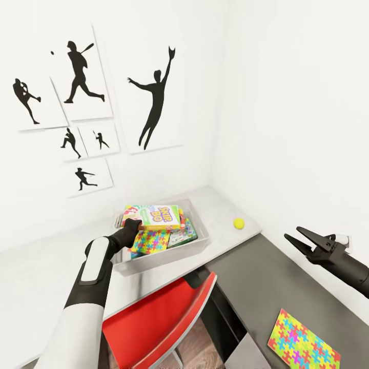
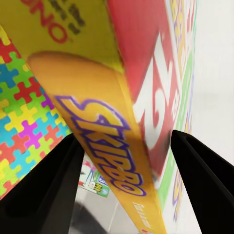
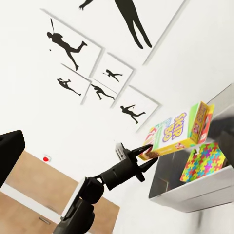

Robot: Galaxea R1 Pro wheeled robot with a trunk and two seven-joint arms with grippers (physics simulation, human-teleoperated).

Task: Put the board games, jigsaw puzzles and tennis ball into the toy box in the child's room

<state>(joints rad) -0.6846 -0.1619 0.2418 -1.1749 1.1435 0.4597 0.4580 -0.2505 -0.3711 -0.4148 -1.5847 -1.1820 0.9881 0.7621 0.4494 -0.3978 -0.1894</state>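
Note:
The grey toy box (image 1: 201,245) stands on the white table (image 1: 46,277) by the wall. My left gripper (image 1: 132,224) is shut on the edge of the green-yellow SKIP BO board game (image 1: 161,216), which hangs tilted just over the toy box. In the left wrist view its orange edge (image 2: 122,165) runs between my fingers (image 2: 48,185). Inside the toy box lie a jigsaw puzzle (image 1: 148,241) and another flat printed box (image 1: 185,233). The tennis ball (image 1: 239,223) rests on the table right of the toy box. My right gripper (image 1: 302,240) hangs open in the air, holding nothing.
A second jigsaw puzzle (image 1: 303,342) lies on a dark grey surface (image 1: 266,277) at lower right. A red chair (image 1: 159,318) stands close in front of the table. White walls with black athlete pictures (image 1: 154,97) meet in the corner behind the toy box.

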